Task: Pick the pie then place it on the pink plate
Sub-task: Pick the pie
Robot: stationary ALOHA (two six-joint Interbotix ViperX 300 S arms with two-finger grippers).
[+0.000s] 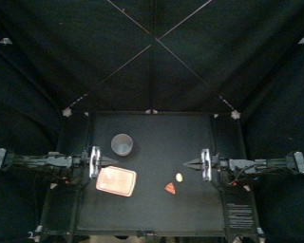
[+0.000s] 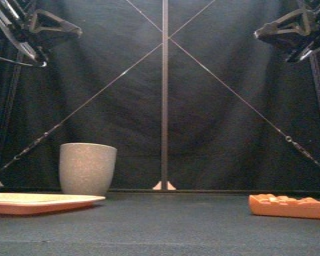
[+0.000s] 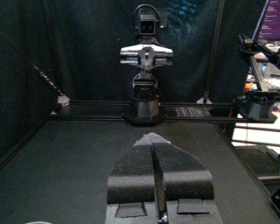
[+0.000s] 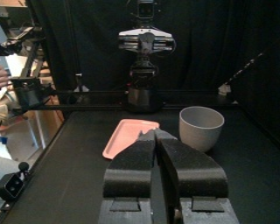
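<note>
Both pincers pressed together, raised at table's side edges: left pincer [image 3: 154, 143], right pincer [image 4: 157, 136]. I see open table [image 1: 155, 128] mid and back. Pie [image 1: 169, 189] front-centre, between plate [image 1: 118, 180] and right pincer, apart from both. Cup [image 1: 122, 143] behind plate.

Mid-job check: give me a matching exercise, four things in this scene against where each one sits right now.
Things:
1. tall grey speckled cup
2. flat pink tray
3. small orange-red toy pie slice
4. left gripper

Places:
A. lying on the black table, right of the tray
B. raised at the left edge, fingers together
C. front-left part of the table, nothing on it
D. standing upright behind the tray

Pairs: 1-D, 2-C, 3-A, 4-B.
</note>
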